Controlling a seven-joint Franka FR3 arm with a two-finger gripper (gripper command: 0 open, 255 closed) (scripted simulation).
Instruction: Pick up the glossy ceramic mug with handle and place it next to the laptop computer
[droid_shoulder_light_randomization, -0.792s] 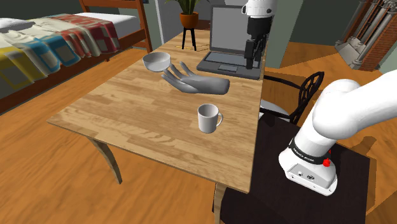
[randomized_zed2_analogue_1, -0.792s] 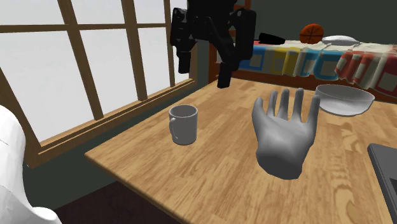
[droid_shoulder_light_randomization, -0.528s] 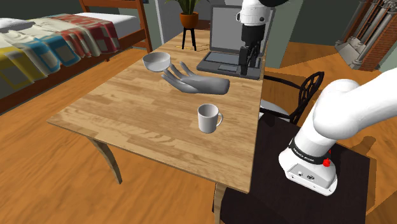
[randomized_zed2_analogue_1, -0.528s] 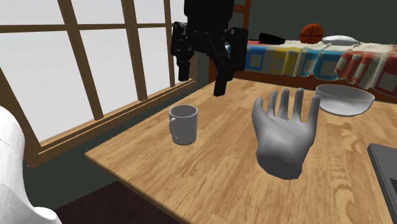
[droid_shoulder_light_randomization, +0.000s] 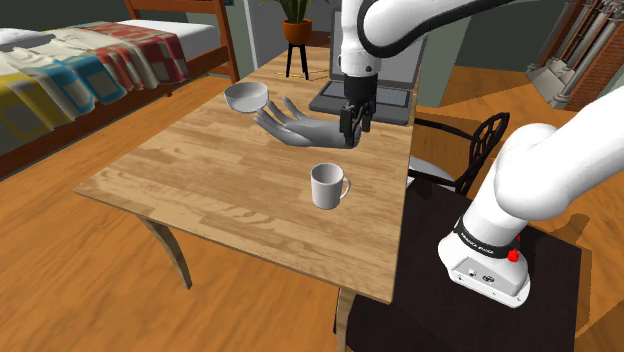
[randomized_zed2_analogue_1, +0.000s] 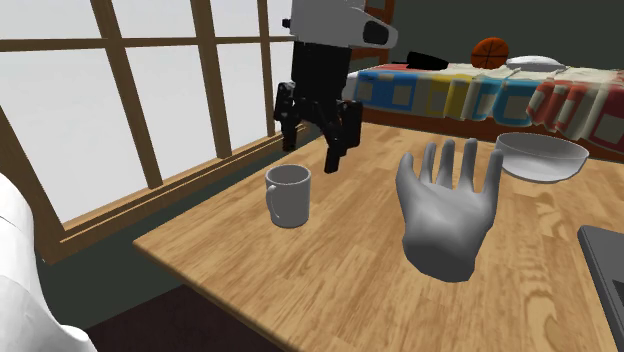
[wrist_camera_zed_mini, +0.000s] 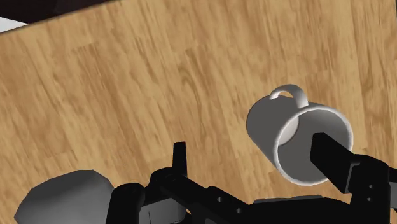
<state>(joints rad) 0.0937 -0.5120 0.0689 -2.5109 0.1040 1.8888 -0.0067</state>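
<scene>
Since the wooden table (droid_shoulder_light_randomization: 180, 170) carries everything, positions are logged from the mug (droid_shoulder_light_randomization: 327, 186). Laptop (droid_shoulder_light_randomization: 332, 98): well apart from the mug, at the far table end. Grey hand model (droid_shoulder_light_randomization: 305, 128): between mug and laptop. Gripper (droid_shoulder_light_randomization: 354, 125): in the air, higher than the mug, offset toward its laptop side, fingers spread wide, empty. Mug: upright on the table, untouched.

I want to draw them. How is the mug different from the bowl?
The mug is tall and narrow with a handle; the bowl is low, wide, handleless. The mug stands alone; the bowl sits beside the grey hand model. Both are whitish, upright, empty.
</scene>
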